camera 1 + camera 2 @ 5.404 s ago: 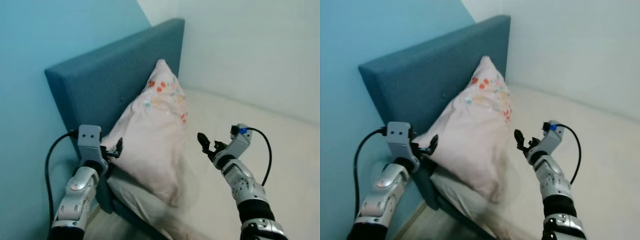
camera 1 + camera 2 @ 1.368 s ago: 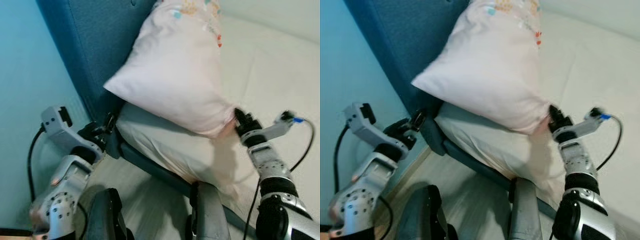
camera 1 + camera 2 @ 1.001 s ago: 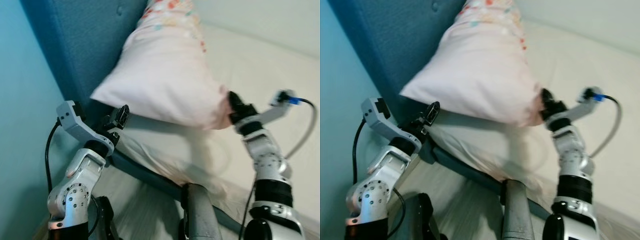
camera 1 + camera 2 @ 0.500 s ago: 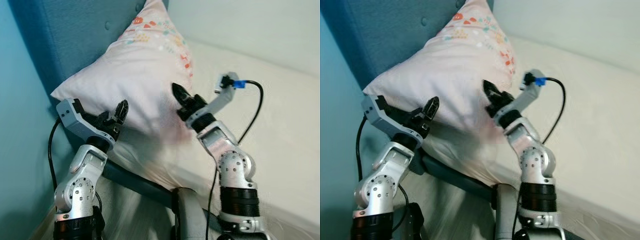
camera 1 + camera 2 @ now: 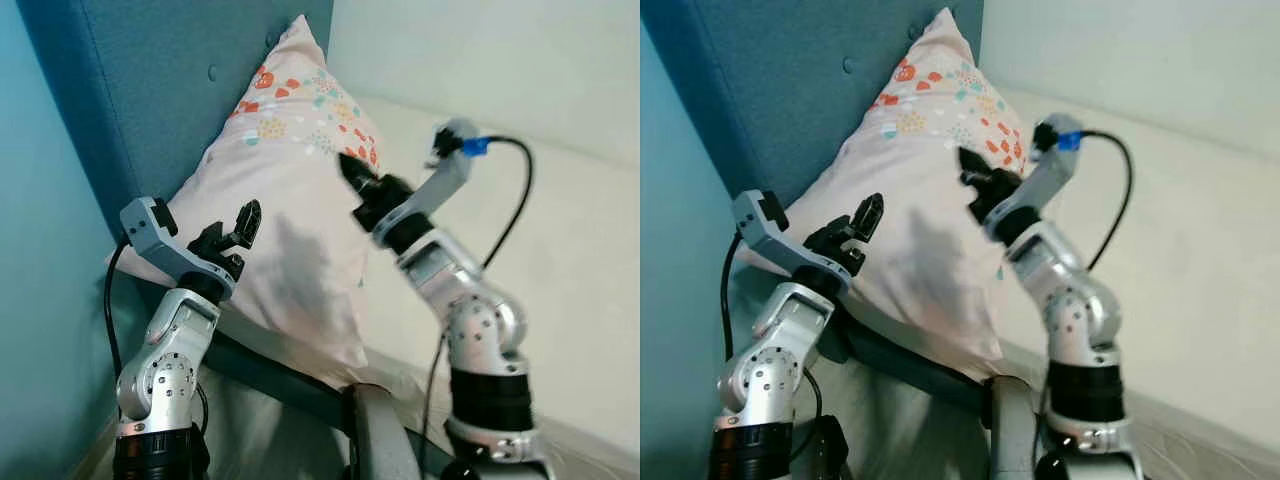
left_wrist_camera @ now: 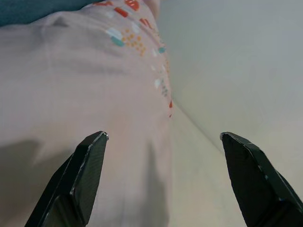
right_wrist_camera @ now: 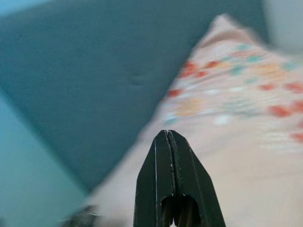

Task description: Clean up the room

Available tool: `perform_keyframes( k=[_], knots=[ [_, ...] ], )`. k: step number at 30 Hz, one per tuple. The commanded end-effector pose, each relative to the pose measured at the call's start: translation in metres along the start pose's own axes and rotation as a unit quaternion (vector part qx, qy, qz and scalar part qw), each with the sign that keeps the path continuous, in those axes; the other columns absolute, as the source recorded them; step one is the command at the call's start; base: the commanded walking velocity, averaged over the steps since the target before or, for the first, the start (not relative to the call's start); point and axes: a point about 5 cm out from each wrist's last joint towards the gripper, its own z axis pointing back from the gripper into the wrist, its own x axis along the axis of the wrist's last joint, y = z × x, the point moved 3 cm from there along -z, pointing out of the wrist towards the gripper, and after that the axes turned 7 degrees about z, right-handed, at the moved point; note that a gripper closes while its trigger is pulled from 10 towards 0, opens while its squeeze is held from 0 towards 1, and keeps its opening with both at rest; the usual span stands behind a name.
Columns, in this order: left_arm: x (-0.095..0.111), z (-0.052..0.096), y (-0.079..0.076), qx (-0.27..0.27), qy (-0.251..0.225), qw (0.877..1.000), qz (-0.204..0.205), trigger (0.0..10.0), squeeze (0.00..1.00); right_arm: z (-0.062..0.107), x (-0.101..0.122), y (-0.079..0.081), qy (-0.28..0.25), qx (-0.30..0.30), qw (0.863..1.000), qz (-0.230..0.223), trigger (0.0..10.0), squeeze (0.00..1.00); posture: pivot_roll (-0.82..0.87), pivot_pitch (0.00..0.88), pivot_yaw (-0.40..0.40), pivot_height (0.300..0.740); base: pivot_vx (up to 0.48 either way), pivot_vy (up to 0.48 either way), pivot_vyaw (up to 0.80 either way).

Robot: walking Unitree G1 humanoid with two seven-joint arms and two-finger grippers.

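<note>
A pale pink pillow [image 5: 290, 210] with a coloured print near its top corner leans upright against the teal headboard [image 5: 150, 90]. My left gripper [image 5: 245, 222] is open at the pillow's lower left side, its fingers [image 6: 90, 161] spread wide with the pillow [image 6: 71, 94] just ahead of them. My right gripper [image 5: 352, 170] is shut and held up in front of the printed upper part, its fingertips [image 7: 166, 137] together with nothing between them. Whether either gripper touches the fabric is unclear.
The cream mattress [image 5: 570, 250] stretches to the right of the pillow. A white wall [image 5: 500, 50] runs behind it and a light blue wall [image 5: 40, 260] stands to the left of the headboard. Floor shows at the bottom, beside the bed frame's edge [image 5: 290, 385].
The right gripper has left the pillow's lower corner and risen to its printed upper part. The pillow now stands more upright against the headboard. The camera has tilted upward.
</note>
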Motion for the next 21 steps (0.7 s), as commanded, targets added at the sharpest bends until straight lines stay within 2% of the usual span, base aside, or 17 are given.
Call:
perform_keyframes(
  k=[1,2,4,5,6,7,8,9,12,13,15,16,19,21],
  knots=[
    [-0.004,-0.001,0.000,-0.001,0.006,1.000,-0.029,10.0,0.00,0.003,-0.013,-0.021,0.014,-0.037,0.999,0.001,10.0,0.00,-0.09,0.077,-0.084,0.495,0.000,0.000,0.00],
    [-0.003,0.000,0.003,0.006,0.005,0.998,-0.070,10.0,0.00,0.007,-0.022,-0.038,0.022,-0.060,0.998,-0.003,10.0,0.88,-0.09,0.082,-0.082,0.495,0.000,0.000,0.00],
    [-0.003,0.000,0.003,0.006,0.005,0.998,-0.070,10.0,0.00,0.007,-0.022,-0.038,0.022,-0.060,0.998,-0.003,10.0,0.88,-0.09,0.082,-0.082,0.495,0.000,0.000,0.00],
    [-0.002,0.000,0.005,0.010,0.005,0.995,-0.098,10.0,0.00,0.011,-0.029,-0.050,0.027,-0.075,0.997,-0.005,10.0,0.88,-0.08,0.084,-0.083,0.495,0.000,0.000,0.00],
    [0.002,0.002,0.010,0.021,0.001,0.991,-0.135,10.0,0.00,0.015,-0.036,-0.066,0.031,-0.095,0.995,-0.007,10.0,1.00,-0.07,0.093,-0.084,0.495,0.000,0.000,0.00],
    [0.002,0.002,0.010,0.021,0.001,0.991,-0.135,10.0,0.00,0.015,-0.036,-0.066,0.031,-0.095,0.995,-0.007,10.0,1.00,-0.07,0.093,-0.084,0.495,0.000,0.000,0.00],
    [0.009,0.004,0.016,0.037,-0.006,0.985,-0.166,10.0,0.00,0.020,-0.042,-0.081,0.034,-0.115,0.993,-0.018,10.0,1.00,-0.06,0.107,-0.083,0.495,0.000,0.000,0.00],
    [0.009,0.004,0.016,0.037,-0.006,0.985,-0.166,10.0,0.00,0.020,-0.042,-0.081,0.034,-0.115,0.993,-0.018,10.0,1.00,-0.06,0.107,-0.083,0.495,0.000,0.000,0.00],
    [0.034,0.014,0.040,0.105,-0.033,0.966,-0.235,10.0,0.00,0.032,-0.055,-0.118,0.038,-0.165,0.984,-0.057,10.0,1.00,-0.03,0.154,-0.074,0.495,0.000,0.000,0.00],
    [0.034,0.014,0.040,0.105,-0.033,0.966,-0.235,10.0,0.00,0.032,-0.055,-0.118,0.038,-0.165,0.984,-0.057,10.0,1.00,-0.03,0.154,-0.074,0.495,0.000,0.000,0.00],
    [0.048,0.023,0.053,0.144,-0.043,0.951,-0.271,10.0,0.00,0.039,-0.065,-0.135,0.044,-0.190,0.977,-0.081,10.0,1.00,-0.01,0.189,-0.068,0.495,0.000,0.000,0.00],
    [0.054,0.030,0.055,0.154,-0.045,0.946,-0.283,10.0,0.00,0.043,-0.068,-0.138,0.045,-0.195,0.976,-0.089,10.0,1.00,0.00,0.223,-0.062,0.495,0.000,0.000,0.00],
    [0.058,0.036,0.058,0.164,-0.046,0.940,-0.295,10.0,0.00,0.046,-0.072,-0.142,0.044,-0.199,0.974,-0.100,10.0,1.00,0.01,0.232,-0.059,0.495,0.000,0.000,0.00],
    [0.066,0.050,0.064,0.185,-0.039,0.932,-0.310,10.0,0.00,0.048,-0.075,-0.147,0.030,-0.195,0.972,-0.131,10.0,1.00,0.05,0.309,-0.038,0.495,0.000,0.000,0.00]
  ],
)
